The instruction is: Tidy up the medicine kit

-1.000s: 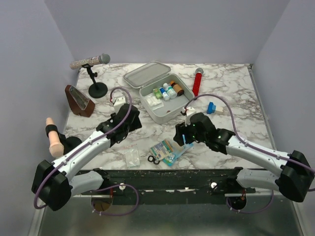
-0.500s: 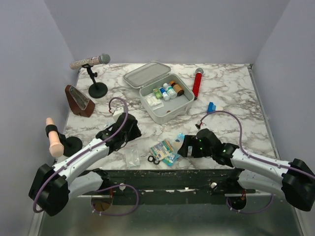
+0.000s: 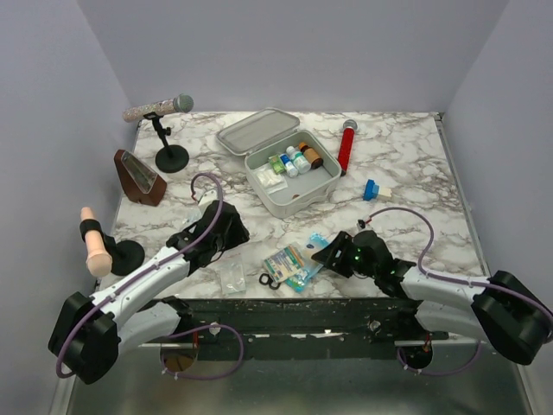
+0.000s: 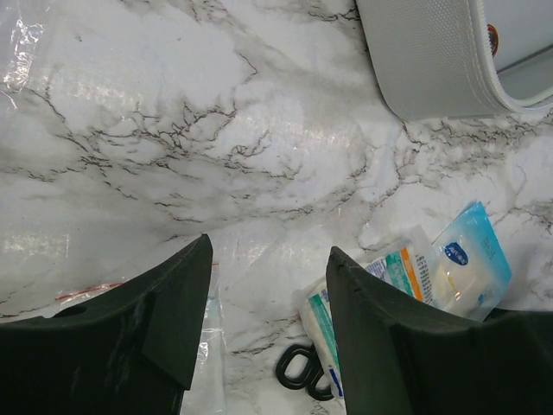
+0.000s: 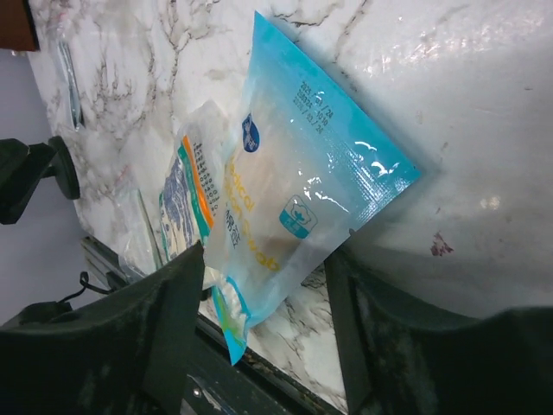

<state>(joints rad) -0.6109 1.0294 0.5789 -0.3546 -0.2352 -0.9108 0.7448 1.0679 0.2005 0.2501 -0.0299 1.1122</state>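
Note:
The medicine kit [image 3: 298, 197] is a pale grey tin, open, with its lid [image 3: 257, 130] tilted back and small bottles [image 3: 295, 159] inside; its corner shows in the left wrist view [image 4: 432, 60]. A blue swab packet [image 3: 314, 241] [image 5: 294, 190] lies by the table's front edge on an orange-and-green packet [image 3: 285, 262] [image 5: 186, 203]. My right gripper [image 3: 327, 253] [image 5: 266, 259] is open and low, its jaws either side of the blue packet's near end. My left gripper [image 3: 232, 252] [image 4: 270, 246] is open and empty above bare marble, left of the packets [image 4: 397, 268].
Black scissor handles [image 3: 269, 281] [image 4: 302, 373] and a clear plastic bag [image 3: 232, 277] [image 4: 206, 363] lie at the front edge. A red cylinder [image 3: 346, 145], a blue block [image 3: 371, 189], a microphone on a stand [image 3: 160, 108] and a brown wedge [image 3: 138, 177] stand further back.
My right gripper has come down from beside the tin to the blue packet at the front edge. My left gripper has drawn back a little toward the front.

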